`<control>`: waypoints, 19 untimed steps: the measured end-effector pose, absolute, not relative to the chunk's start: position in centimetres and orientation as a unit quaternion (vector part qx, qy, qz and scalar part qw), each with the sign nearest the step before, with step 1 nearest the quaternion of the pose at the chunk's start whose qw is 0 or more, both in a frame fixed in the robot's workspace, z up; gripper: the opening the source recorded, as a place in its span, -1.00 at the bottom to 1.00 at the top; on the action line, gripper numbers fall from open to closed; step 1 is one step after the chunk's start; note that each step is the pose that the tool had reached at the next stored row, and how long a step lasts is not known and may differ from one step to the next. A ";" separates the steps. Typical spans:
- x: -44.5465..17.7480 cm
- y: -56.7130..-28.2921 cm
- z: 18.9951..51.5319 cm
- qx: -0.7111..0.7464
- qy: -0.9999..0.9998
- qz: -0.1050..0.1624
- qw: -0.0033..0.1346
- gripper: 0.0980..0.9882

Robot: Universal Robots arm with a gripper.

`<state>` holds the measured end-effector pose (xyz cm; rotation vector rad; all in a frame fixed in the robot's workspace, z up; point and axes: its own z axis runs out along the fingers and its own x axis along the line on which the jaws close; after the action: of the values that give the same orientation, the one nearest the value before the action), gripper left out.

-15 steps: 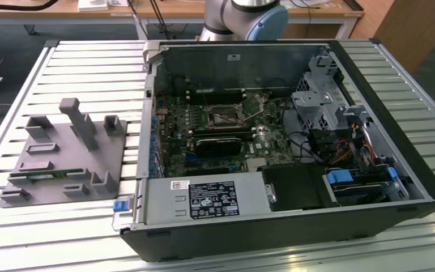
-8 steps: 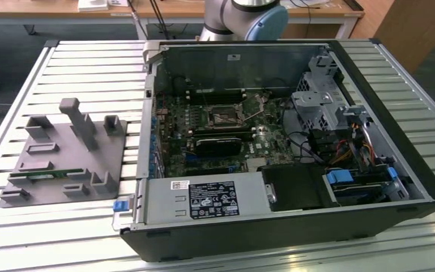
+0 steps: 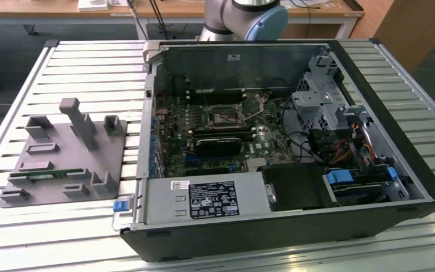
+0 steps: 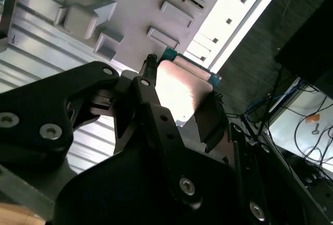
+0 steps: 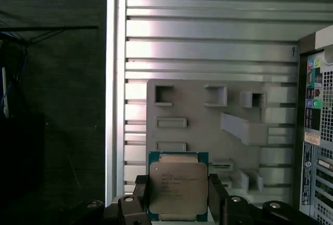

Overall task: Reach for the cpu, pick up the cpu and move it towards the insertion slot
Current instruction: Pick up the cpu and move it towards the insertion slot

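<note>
we are pinching the cpu (image 5: 178, 181) in the gripper (image 5: 178, 194), its two black fingers (image 5: 216, 198) pressing on opposite edges of the chip and leaving the silvery top plate facing the first wrist view. the chip is hanging in the air above the grey fixture plate (image 5: 197, 113), clear of it and, as far as we can tell, nearer one edge than the middle. that plate is lying on the slatted worktop (image 3: 89, 62) toward the exterior view's left edge, just beside the open computer case (image 3: 237, 59). the insertion slot (image 3: 224, 118) is sitting on the board inside the case, toward its far wall, well apart from the plate. we are judging the pickup done and the carry barely under way. we are weighing three risks. the hold is only on thin edges, so a jolt could let the chip twist or slip. the case wall is standing between plate and slot, so a low path could clip it. arriving tilted or turned could harm the socket's contacts.
</note>
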<state>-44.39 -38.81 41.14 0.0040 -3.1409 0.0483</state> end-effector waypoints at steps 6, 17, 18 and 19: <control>-43.2 -38.8 41.3 0.001 -1.000 0.019 0.009 0.00; -40.5 -38.8 41.3 0.002 -1.000 0.019 0.015 0.00; -40.2 -38.8 41.3 0.002 -1.000 0.019 0.015 0.00; -40.1 -38.8 41.3 0.002 -1.000 0.019 0.015 0.00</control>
<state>-40.05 -38.78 41.28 0.0047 -3.1101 0.0592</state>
